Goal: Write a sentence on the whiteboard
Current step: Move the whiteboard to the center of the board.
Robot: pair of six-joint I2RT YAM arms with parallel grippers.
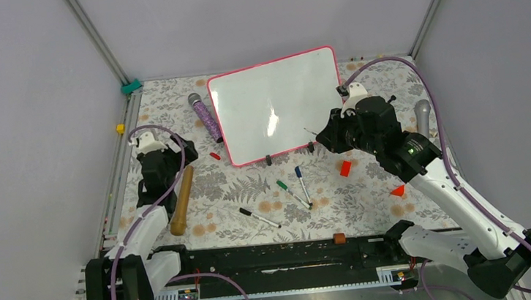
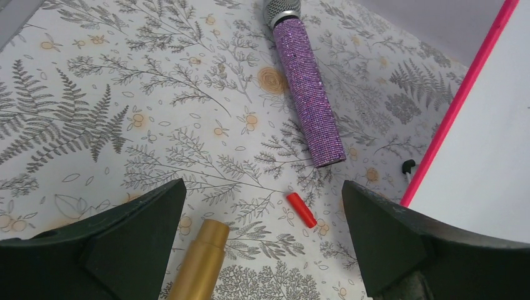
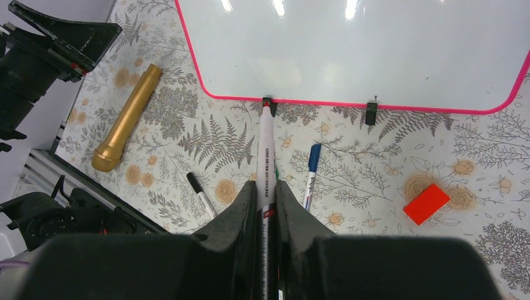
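Whiteboard (image 1: pixel 275 105) lies askew at the far middle of the floral worktop (image 1: pixel 251 188), glossy with glare. The right hand (image 3: pixel 265 200) is clenched on a white marker (image 3: pixel 267 144), whose tip points at the board's near edge beside a black clip (image 3: pixel 267 100). The left hand (image 2: pixel 262 190) hangs spread wide on the left, above a gold microphone (image 1: pixel 181 200) and a red cap (image 2: pixel 301 209).
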